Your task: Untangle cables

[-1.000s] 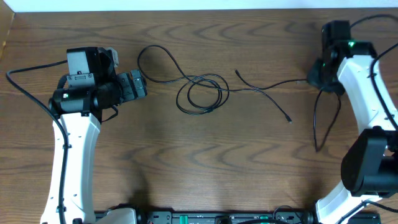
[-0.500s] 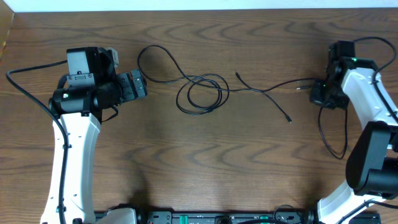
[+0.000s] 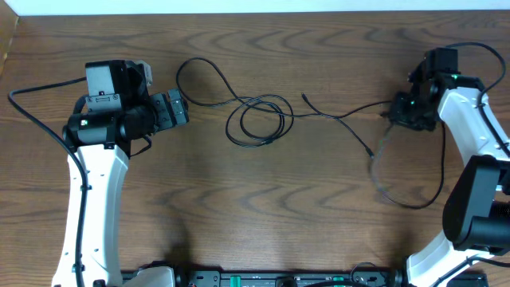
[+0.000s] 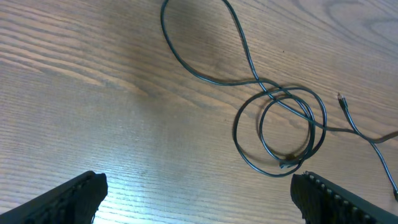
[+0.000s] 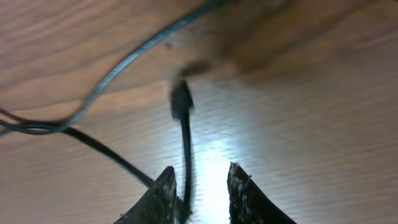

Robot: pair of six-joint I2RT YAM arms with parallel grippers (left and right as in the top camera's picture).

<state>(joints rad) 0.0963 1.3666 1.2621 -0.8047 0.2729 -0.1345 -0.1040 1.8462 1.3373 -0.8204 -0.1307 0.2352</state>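
My left tool (image 4: 196, 186) is spread wide over the table (image 4: 93, 93); my right tool (image 5: 199, 186) stands slightly parted, black cable (image 5: 185, 143) running between.

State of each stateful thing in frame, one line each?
Left tool: wide open, empty.
Right tool: partly open, straddling the small black plug end, not visibly pinching it.
Thin black flexible cable: slack on the brown wooden table, overlapping loops mid-length, not yet untangled.

Item count, your station.
You have two thin dark cables (image 3: 283, 119), two white arms (image 3: 96, 183), two grippers (image 3: 182, 108) and one wooden table (image 3: 239, 207).
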